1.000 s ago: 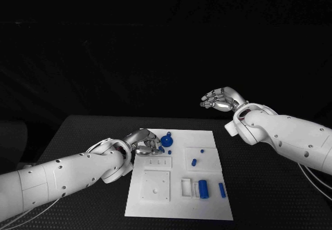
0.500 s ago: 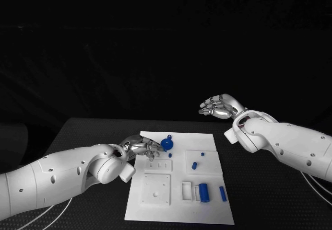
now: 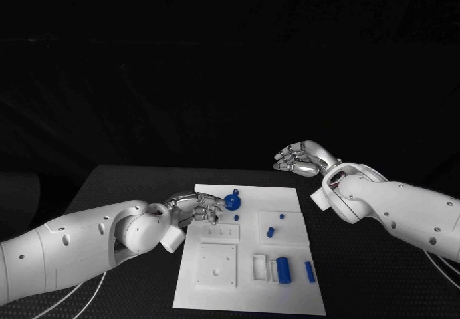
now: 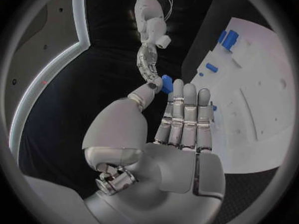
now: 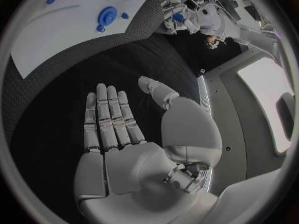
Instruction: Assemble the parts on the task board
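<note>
White and flat, the task board (image 3: 249,279) lies mid-table, carrying small blue parts. The left hand (image 3: 197,205) hovers at its far left corner, just beside a round blue disc (image 3: 232,199), and pinches a small blue piece (image 4: 167,83) between thumb and fingertip. The right hand (image 3: 299,158) hangs empty, well apart, fingers loosely apart.

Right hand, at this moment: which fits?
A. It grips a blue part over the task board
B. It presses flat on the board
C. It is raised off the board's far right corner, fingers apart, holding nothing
C: the right hand hangs above the table beyond the task board, its fingers apart and empty.
</note>
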Robot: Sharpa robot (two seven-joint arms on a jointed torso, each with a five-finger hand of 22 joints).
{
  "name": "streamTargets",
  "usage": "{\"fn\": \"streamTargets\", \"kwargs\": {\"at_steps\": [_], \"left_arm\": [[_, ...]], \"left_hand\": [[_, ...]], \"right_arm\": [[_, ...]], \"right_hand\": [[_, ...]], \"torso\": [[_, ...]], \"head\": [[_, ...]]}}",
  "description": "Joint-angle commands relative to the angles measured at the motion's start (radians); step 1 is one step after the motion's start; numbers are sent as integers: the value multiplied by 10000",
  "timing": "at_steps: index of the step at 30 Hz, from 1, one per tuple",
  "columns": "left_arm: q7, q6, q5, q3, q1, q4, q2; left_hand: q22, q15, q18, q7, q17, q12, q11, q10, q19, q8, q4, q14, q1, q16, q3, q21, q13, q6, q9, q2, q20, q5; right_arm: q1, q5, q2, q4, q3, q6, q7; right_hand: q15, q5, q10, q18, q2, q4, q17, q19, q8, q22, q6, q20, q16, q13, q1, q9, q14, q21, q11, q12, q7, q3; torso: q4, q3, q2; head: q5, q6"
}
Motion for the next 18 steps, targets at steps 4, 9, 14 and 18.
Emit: {"fn": "streamTargets", "kwargs": {"at_steps": [4,9,14,18], "left_arm": [[552,2030,797,25,15,-151,-23],[605,2392,928,47,15,-203,-31],[596,2566,1019,74,16,-205,-68],[564,2631,1017,81,16,-193,-89]], "left_hand": [[156,20,-41,24,-14,56,7,-108,-108,29,-103,-88,-95,-48,-7,-70,-16,-114,151,153,-326,49],[152,36,-45,36,-12,61,19,-147,-126,20,-151,-123,-154,-51,-7,-103,-20,-147,158,205,-311,61],[151,41,-46,40,-11,66,22,-156,-129,18,-158,-132,-182,-50,-13,-112,-20,-156,161,214,-306,52],[149,45,-46,43,-9,68,25,-165,-133,17,-170,-139,-198,-50,-13,-121,-20,-163,163,227,-303,53]], "right_arm": [[-35,-448,-41,173,-28,55,142],[-54,-622,-58,277,-62,55,148],[-82,-1270,-88,461,-110,78,168],[-145,-1892,-127,741,-135,71,217]], "right_hand": [[75,28,74,23,-9,-57,-2,-61,36,11,-21,-18,-65,9,59,-13,8,-42,-6,-36,-28,9],[74,24,81,25,-9,-64,0,-59,39,13,-16,-17,-65,10,72,-14,11,-43,-8,-37,-30,14],[74,22,85,26,-10,-69,1,-59,41,15,-13,-16,-65,10,81,-14,13,-43,-9,-38,-32,17],[84,-12,138,35,-21,-106,9,-48,65,28,27,-11,-61,17,142,-12,31,-38,-27,-29,-47,32]], "torso": [[5,-5,-5],[-1,-7,-2],[7,-5,-4],[9,-3,-4]], "head": [[11,132],[32,169],[30,181],[26,182]]}}
